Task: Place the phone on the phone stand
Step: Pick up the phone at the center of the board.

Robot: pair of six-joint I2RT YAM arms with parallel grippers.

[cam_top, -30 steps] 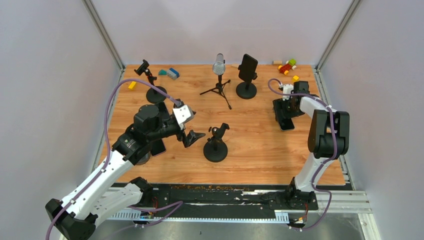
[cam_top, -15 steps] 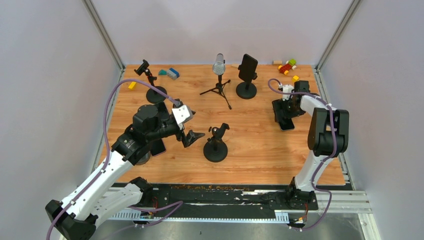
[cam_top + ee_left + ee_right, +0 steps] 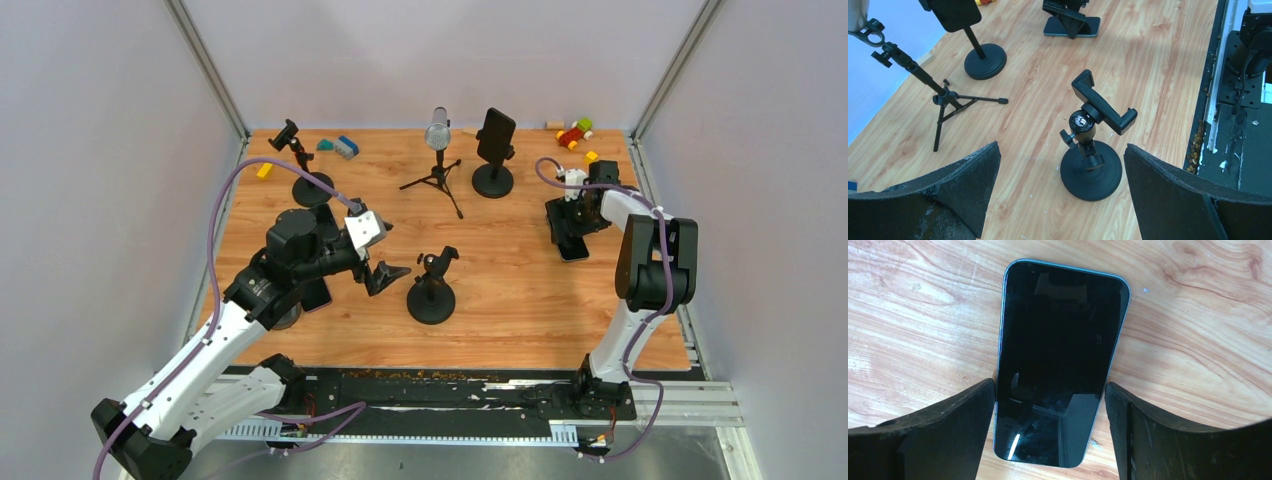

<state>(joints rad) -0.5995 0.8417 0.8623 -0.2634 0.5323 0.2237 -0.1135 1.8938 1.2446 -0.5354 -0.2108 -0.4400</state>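
Observation:
A black phone (image 3: 1063, 360) lies flat, screen up, on the wooden table at the right (image 3: 574, 247). My right gripper (image 3: 1049, 390) is down over it and open, one finger on each long side; the left finger touches the phone's edge and the right one touches the other edge. It shows at the right in the top view (image 3: 568, 232). An empty black phone stand (image 3: 431, 290) with a round base stands mid-table. My left gripper (image 3: 392, 278) is open and empty just left of it; in the left wrist view the stand (image 3: 1091, 167) sits between the fingers (image 3: 963, 180), farther out.
At the back stand another stand holding a phone (image 3: 493, 150), a microphone on a tripod (image 3: 438, 150) and an empty stand (image 3: 303, 170) at the left. Small toy bricks lie at the back right (image 3: 575, 133) and back left (image 3: 340, 146).
My right gripper has shifted very slightly over the phone. The left arm, the phone and the stands have not moved.

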